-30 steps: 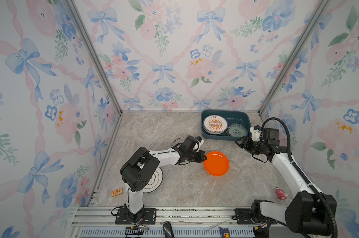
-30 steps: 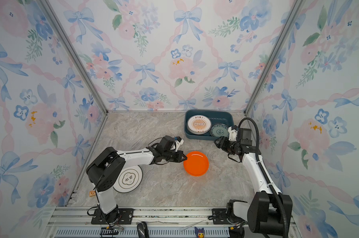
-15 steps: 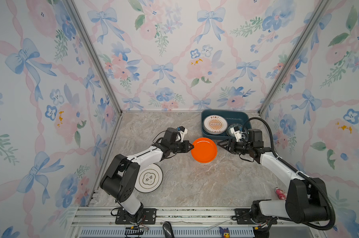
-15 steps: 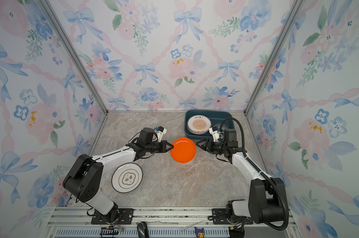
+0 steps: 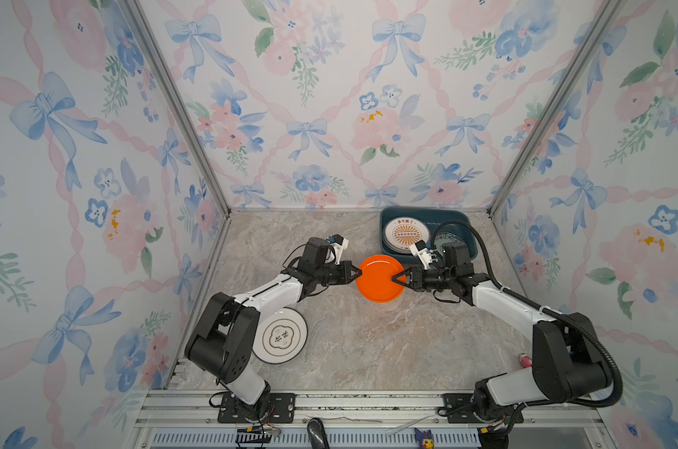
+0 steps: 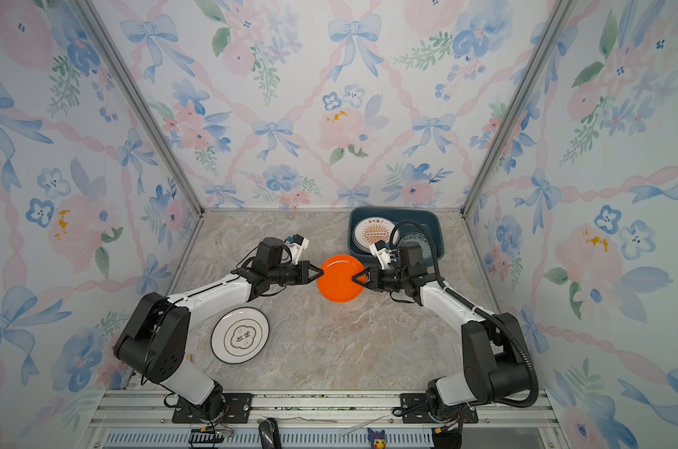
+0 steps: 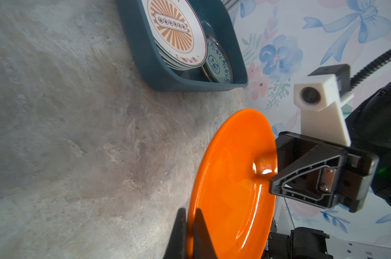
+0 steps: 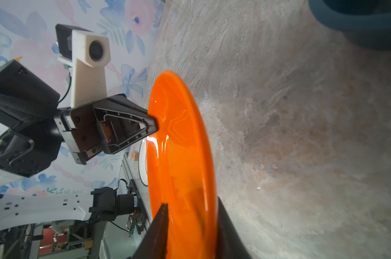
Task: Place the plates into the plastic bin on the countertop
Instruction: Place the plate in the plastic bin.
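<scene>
Passing the orange plate (image 5: 380, 278) from arm to arm looks like the step in hand. The left gripper (image 5: 356, 273) is clamped on its rim. The right gripper (image 5: 397, 278) straddles the opposite rim, but I cannot tell whether it grips. To do this well, the right should bite firmly before the left lets go, then carry the plate level over the near wall of the bin (image 5: 423, 213). The plate is glossy, shallow and plain orange, held off the countertop (image 5: 368, 342) between the arms, just in front of the bin. A white plate (image 5: 279, 335) with a gold-lined emblem lies near the left arm's base.
</scene>
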Tool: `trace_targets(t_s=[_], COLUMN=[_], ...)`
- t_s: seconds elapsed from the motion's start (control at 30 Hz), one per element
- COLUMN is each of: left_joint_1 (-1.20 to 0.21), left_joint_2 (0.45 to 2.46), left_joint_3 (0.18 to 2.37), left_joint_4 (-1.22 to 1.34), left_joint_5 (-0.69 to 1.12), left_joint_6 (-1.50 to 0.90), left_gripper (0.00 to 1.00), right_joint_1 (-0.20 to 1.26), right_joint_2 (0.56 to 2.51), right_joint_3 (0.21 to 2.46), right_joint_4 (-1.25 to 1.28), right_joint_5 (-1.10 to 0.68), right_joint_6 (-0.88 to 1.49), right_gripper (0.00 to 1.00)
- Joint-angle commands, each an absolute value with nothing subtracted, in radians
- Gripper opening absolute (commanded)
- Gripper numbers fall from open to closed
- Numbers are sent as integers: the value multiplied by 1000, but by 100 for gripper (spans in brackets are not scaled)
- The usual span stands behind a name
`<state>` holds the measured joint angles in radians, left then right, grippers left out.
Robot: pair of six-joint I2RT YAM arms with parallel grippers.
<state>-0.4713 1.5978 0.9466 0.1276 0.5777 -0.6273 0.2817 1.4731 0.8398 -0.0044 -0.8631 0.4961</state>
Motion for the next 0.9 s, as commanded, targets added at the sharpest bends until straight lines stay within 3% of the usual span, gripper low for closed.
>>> trace_targets(t_s=[0.0, 0.13, 0.27, 0.5, 0.8, 0.87], left_joint_1=[-465, -460, -449, -428, -379, -374], left_joint_2=[1562, 1545, 1528, 1489, 1397, 1370], left_joint_3=[972, 957, 943, 930, 889, 880], left_joint_4=[143, 146, 142, 103, -6, -33], left_joint_5=[600, 598, 592, 571, 468, 408], left_joint_6=[-609, -608, -606, -575, -496, -483], left_gripper=[0, 4, 20, 47, 97, 98], right_joint_1=[316, 322, 316, 223, -12, -52], right_joint_2=[1491, 1500, 1502, 1486, 1523, 1557], right_joint_3=[874, 883, 907, 1032, 1303, 1360], right_joint_4=[61, 77, 69, -114, -456, -498], right_joint_5=[-896, -897, -891, -806, -473, -413], right_joint_6=[528, 544, 555, 520, 415, 399], right_gripper=[18, 8, 0, 0, 0, 0])
